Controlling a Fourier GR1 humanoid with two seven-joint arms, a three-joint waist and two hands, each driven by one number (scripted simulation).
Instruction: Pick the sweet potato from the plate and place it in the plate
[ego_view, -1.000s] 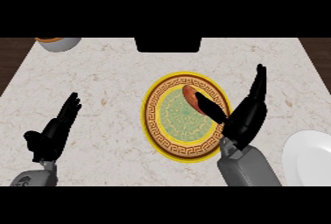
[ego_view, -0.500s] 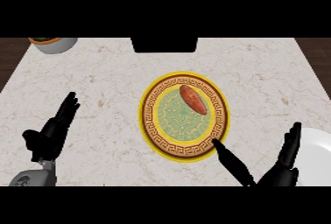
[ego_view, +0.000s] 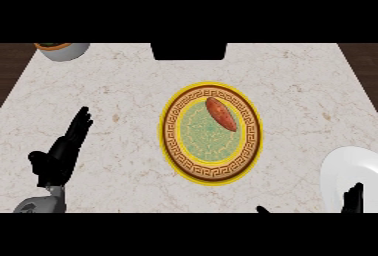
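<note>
the reddish-brown, elongated sweet potato lies on the round yellow plate with a brown key-pattern rim and a pale green centre, in the upper right part of that plate's green field, with its long axis slanting from upper left to lower right and nothing touching it. this ornate plate sits on the pale marbled stone counter and serves as the landmark here. to the lower right of it, well apart, a plain white round plate is cut off by the view's right edge, and nothing lies on the part of it that shows. the right hand shows only as black fingertips at the bottom edge, over the lower part of the white plate, with another black tip just below and right of the ornate plate; whether that hand is spread or curled cannot be told. the left hand rests far to the left of the ornate plate, fingers straight and pointing up, thumb out to the side, holding nothing. far up and left of the ornate plate, a grey bowl with something orange inside sits at the counter's corner. straight above the ornate plate, a black rectangular object stands at the counter's far edge.
</note>
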